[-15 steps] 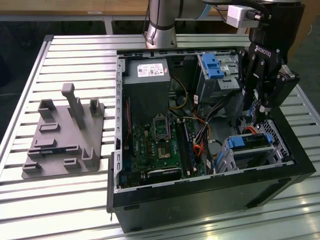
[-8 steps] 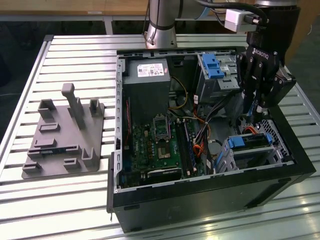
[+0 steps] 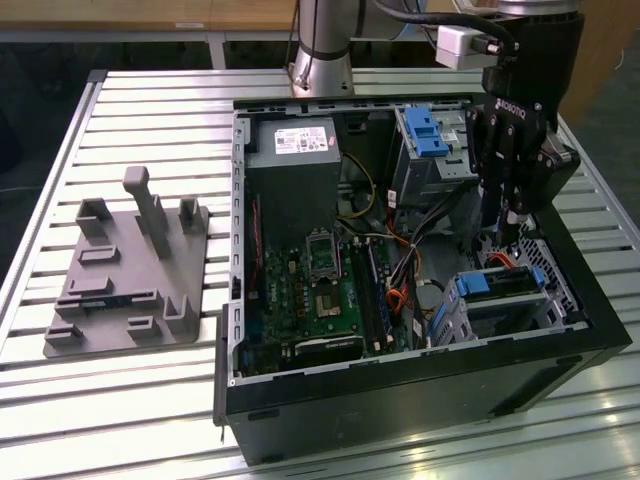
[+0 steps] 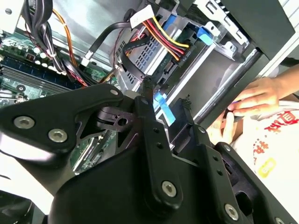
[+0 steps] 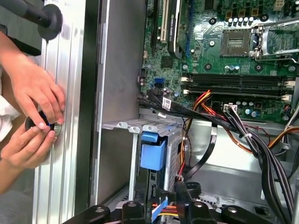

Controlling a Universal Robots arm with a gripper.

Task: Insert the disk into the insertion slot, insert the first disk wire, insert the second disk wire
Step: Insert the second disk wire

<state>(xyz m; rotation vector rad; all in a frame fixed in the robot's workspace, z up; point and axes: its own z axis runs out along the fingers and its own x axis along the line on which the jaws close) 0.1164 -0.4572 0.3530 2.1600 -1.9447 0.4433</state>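
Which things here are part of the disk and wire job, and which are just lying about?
Job: disk, insertion slot, blue wire, end effector.
Lying about: grey fixture plate, power supply, blue-latched bay.

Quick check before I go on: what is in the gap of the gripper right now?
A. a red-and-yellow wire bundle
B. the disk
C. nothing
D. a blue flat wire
D: in both wrist views a blue flat wire runs through the gap of the part-shut gripper, down inside the computer case.
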